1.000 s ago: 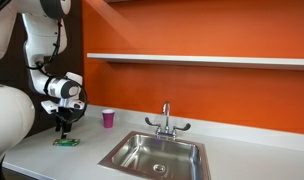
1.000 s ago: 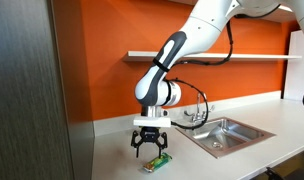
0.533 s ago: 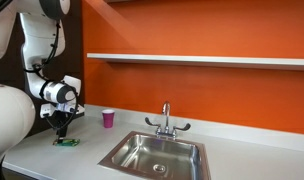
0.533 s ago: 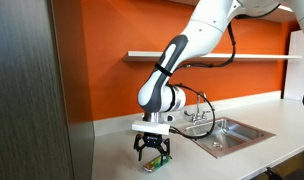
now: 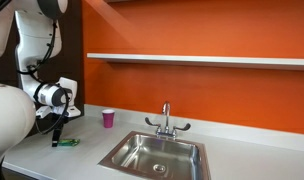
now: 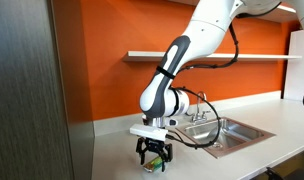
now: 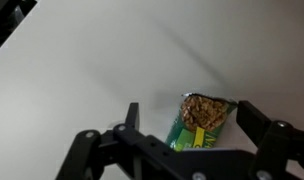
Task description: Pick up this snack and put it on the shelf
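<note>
The snack (image 7: 198,121) is a flat green packet with a picture of nuts, lying on the white countertop (image 5: 87,152). In the wrist view it lies between my two open fingers (image 7: 129,113). My gripper (image 7: 189,117) is open and straddles it, low over the counter. In one exterior view the gripper (image 5: 57,137) (image 6: 153,157) hangs straight down over the packet (image 5: 67,142) (image 6: 149,167), partly covering it. The shelf (image 5: 197,60) is a long white ledge on the orange wall, well above; it also shows in an exterior view (image 6: 217,57).
A small pink cup (image 5: 108,118) stands on the counter near the wall. A steel sink (image 5: 157,155) with a faucet (image 5: 166,121) lies beyond it. A dark panel (image 6: 27,95) stands close beside the gripper.
My gripper has come down toward the countertop over the snack, with the fingers still open.
</note>
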Robot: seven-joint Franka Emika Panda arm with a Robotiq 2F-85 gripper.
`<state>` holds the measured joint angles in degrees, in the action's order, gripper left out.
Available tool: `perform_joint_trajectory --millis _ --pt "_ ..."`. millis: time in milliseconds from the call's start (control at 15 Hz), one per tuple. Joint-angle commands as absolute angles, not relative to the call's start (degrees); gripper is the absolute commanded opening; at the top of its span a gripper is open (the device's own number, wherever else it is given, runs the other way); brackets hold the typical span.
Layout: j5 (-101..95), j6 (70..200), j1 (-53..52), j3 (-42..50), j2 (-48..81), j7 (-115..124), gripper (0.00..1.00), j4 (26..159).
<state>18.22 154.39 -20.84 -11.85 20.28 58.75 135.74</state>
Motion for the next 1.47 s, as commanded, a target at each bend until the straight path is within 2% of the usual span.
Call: perform_joint_trajectory --millis 0,1400 --pt "17.75 155.67 -22.05 -11.0 17.45 64.27 1.0 138.44" --pt "16.09 153.03 -19.86 -8.82 18.29 64.85 1.0 136.41"
